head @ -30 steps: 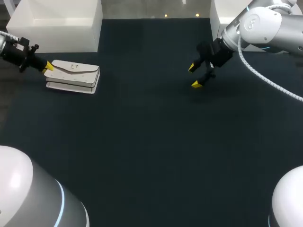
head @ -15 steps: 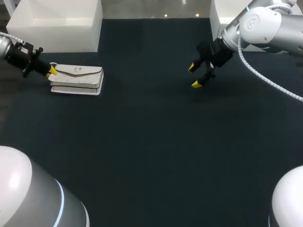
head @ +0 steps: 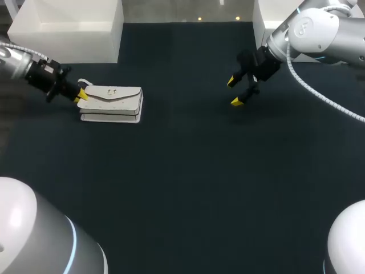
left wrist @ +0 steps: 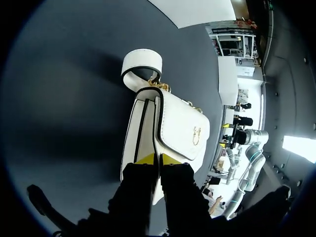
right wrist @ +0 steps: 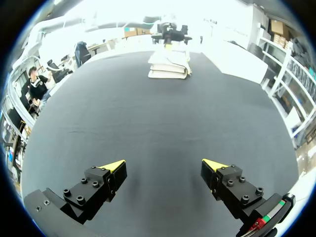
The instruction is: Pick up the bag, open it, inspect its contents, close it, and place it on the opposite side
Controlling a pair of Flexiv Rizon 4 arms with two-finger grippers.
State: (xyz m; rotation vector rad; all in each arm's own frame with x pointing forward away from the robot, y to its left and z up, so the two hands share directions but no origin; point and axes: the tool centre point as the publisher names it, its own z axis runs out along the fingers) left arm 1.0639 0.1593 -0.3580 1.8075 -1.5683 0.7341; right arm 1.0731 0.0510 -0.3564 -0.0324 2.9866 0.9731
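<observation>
Yellow tips of the left gripper [left wrist: 157, 158] are clamping a thin black-edged panel at one end of the white leather handbag [left wrist: 180, 131], so the grasp is bearing on an edge only.

- Slip: the panel is at risk of sliding out, because most of the bag's weight is sitting beyond the contact.
- Blocked opening: the pinch is possibly taking in the flap edge together with the body, which would be holding the bag closed.
- Snag: at the bag's gripped end, the white looped wrist strap [left wrist: 141, 60] on its gold chain [left wrist: 160, 85] is hanging loose and is liable to be dragging on the dark table [head: 182, 171].

The bag is sitting at the table's left side; whether it is resting on the surface cannot be told.

Well apart, the right gripper [head: 234, 91] is hanging with fingers spread, holding nothing. Any hand-over is requiring a long approach, and a misaligned second grasp is likely twisting the bag.
</observation>
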